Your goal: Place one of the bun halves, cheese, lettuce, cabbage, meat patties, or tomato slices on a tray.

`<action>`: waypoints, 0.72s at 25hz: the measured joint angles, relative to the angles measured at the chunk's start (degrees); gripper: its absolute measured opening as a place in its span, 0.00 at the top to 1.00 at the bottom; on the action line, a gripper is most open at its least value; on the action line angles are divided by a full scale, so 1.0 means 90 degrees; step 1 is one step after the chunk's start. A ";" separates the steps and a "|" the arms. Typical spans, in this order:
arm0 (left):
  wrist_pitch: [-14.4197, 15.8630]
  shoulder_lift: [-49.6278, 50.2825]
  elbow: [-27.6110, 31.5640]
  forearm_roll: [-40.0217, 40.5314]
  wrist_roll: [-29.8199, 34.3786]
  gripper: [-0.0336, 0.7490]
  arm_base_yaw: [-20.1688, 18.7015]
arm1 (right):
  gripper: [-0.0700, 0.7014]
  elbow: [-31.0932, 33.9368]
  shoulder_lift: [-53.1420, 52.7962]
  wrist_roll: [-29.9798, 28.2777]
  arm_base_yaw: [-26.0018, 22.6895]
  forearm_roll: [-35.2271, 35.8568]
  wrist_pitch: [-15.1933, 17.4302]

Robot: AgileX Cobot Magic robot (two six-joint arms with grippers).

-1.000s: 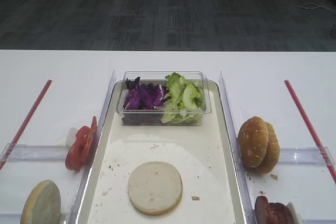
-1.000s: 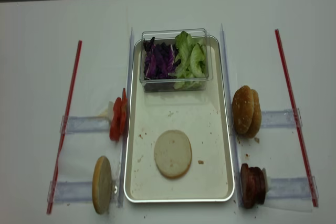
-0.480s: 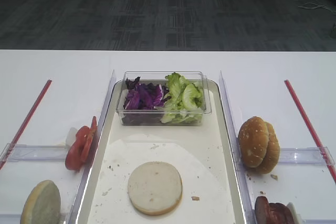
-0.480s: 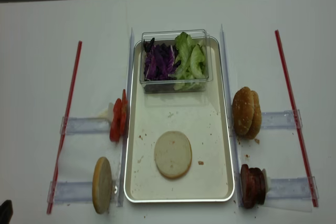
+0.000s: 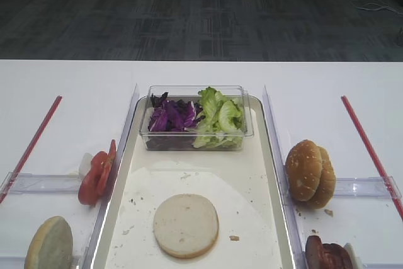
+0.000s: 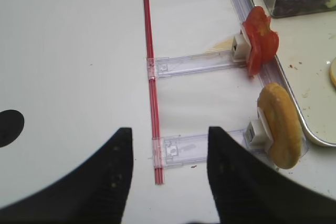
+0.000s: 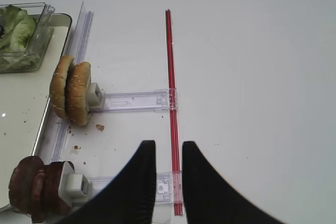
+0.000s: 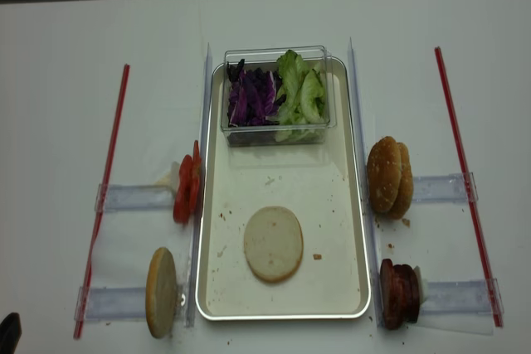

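On the long metal-rimmed tray [image 5: 272,155] [image 8: 365,230] a flat cream bun half [image 5: 186,225] [image 8: 273,244] lies near the front. A second bun half [image 6: 281,132] [image 8: 161,291] stands on edge in a clear holder left of the tray, behind it the tomato slices [image 6: 260,44] [image 5: 96,173]. Cabbage [image 5: 171,118] and lettuce [image 5: 219,116] fill a clear box at the tray's far end. Meat patties [image 7: 34,187] [image 8: 398,293] stand right of the tray. I cannot make out any cheese. My left gripper [image 6: 169,135] is open and empty over the table, left of the bun holder. My right gripper [image 7: 168,148] hangs with jaws narrowly apart, empty.
Sesame-seeded buns [image 7: 71,92] [image 5: 310,173] stand in a holder right of the tray. Red strips [image 6: 149,77] [image 7: 170,103] run along the table on both outer sides, crossed by clear plastic holders [image 6: 194,64]. A dark tip of the left gripper [image 8: 8,331] shows at the bottom-left corner.
A dark tip of the left gripper has come into the bottom-left corner of the realsense view. The food and the tray have not moved.
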 joint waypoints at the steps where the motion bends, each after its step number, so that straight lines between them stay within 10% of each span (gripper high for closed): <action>1: 0.0000 0.0000 0.0000 0.0000 0.0000 0.52 0.0000 | 0.71 0.0000 0.0000 0.0000 0.0000 0.0000 0.0000; 18: 0.0000 0.0000 0.0000 0.0000 0.0000 0.52 0.0000 | 0.71 0.0000 0.0000 0.0000 0.0000 0.0000 0.0000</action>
